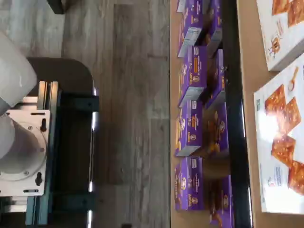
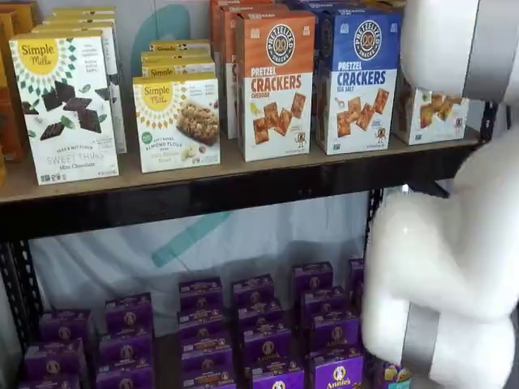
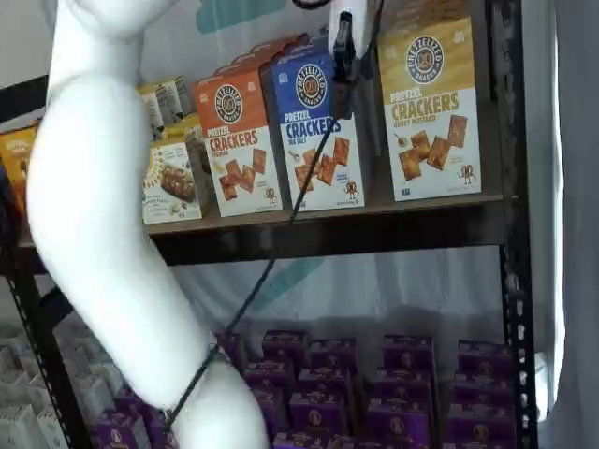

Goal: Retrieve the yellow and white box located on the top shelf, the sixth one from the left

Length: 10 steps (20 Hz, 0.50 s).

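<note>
The yellow and white box stands upright at the right end of the top shelf, beside the black upright. In a shelf view only its white lower face shows on the top shelf; my white arm hides its yellow band. My gripper hangs from the view's top edge, in front of the blue box and just left of the yellow and white box. Its black fingers show side-on, with nothing held between them. The wrist view shows white cracker faces, and I cannot tell which box they belong to.
An orange cracker box and a blue one stand left of the target, with Simple Mills boxes further left. Purple boxes fill the lower level. My arm crosses the left, a cable trailing. The dark mount shows.
</note>
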Motion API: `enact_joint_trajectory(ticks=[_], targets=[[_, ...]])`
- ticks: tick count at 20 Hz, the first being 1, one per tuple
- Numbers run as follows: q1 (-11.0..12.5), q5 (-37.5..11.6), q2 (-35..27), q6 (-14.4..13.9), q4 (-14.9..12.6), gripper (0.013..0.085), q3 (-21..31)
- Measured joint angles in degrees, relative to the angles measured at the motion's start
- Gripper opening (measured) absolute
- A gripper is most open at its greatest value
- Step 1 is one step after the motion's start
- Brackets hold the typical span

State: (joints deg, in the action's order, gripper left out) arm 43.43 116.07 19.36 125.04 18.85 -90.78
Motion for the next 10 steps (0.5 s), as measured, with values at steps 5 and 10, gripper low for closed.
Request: enact_joint_trajectory(ticks=[5,10], targets=[[-3.7,4.7,-0.5,-0.3,-6.9,0.0850,-0.9],[-1.8,3.3,1.7,-0.2,-3.6,0.0850,1.7]])
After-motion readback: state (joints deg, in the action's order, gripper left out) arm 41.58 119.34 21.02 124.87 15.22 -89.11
